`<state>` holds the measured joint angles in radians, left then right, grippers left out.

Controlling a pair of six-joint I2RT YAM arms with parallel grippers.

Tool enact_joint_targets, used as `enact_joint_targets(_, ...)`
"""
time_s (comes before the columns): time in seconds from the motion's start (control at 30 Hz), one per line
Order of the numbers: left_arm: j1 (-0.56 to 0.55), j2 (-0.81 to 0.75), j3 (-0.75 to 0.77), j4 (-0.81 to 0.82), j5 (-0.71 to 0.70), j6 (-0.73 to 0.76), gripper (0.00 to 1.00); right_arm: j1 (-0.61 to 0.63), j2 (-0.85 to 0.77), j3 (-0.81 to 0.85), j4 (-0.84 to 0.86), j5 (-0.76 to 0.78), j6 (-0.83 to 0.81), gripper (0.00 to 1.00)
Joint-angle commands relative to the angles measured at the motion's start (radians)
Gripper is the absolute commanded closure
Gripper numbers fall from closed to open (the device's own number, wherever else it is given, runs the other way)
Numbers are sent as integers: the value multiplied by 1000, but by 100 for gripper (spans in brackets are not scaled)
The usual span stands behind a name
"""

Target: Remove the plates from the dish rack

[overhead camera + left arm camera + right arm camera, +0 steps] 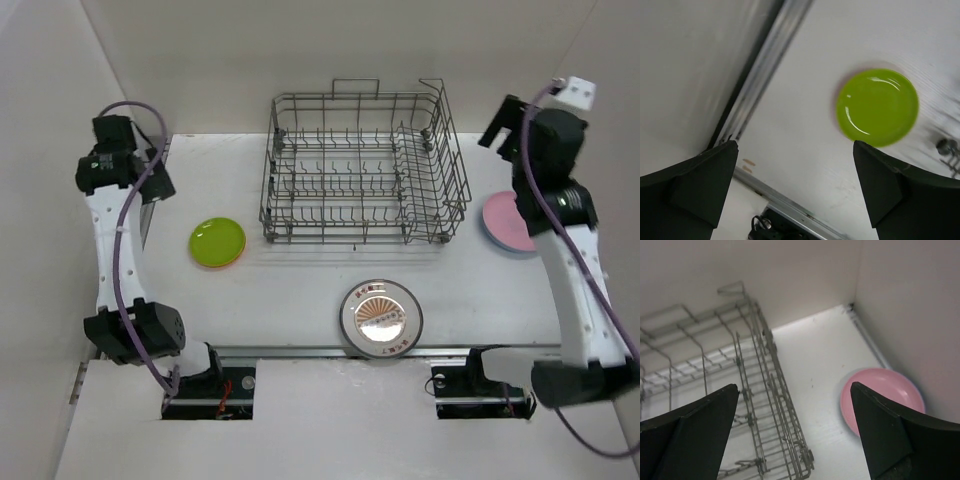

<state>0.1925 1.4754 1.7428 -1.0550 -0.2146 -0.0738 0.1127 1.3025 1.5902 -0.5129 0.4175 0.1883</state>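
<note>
The grey wire dish rack [365, 170] stands at the back middle of the table, and no plate shows in it. A lime green plate [218, 242] lies flat to its left, with an orange edge showing under it. A pink plate [508, 222] lies to the right of the rack on a blue one. A white plate with a patterned rim [380, 318] sits near the front edge. My left gripper [795, 190] hangs open and empty above the table's left edge, the green plate [877, 106] beyond it. My right gripper [795, 435] is open and empty, high between the rack [715, 390] and the pink plate [880, 397].
White walls enclose the table at the back and on both sides. A metal rail [765, 65] runs along the left edge. The arm bases and their cables [210, 385] sit at the near edge.
</note>
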Motion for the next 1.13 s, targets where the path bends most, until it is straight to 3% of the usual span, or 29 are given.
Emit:
enact_joint_targets(0.0,110,-111,-14,16,-105,-81,0,2,-198,-99,160,165,37,1)
enact_joint_targets(0.17,153,-211,-75,88,-115,-47,0,2,-472,-248,192,146,-20,1)
enact_joint_targets(0.5,153,-233,-23,81,-85,-34,0,2,-779,-289,105,60,-124,1)
enact_joint_targets(0.83,153,-233,-23,90,-57,-34,0,2,-821,-282,47,167,-82,1)
enact_joint_targets(1.1,153,-271,-94,90,-23,-34,0,2,-821,-282,-5,167,-73,1)
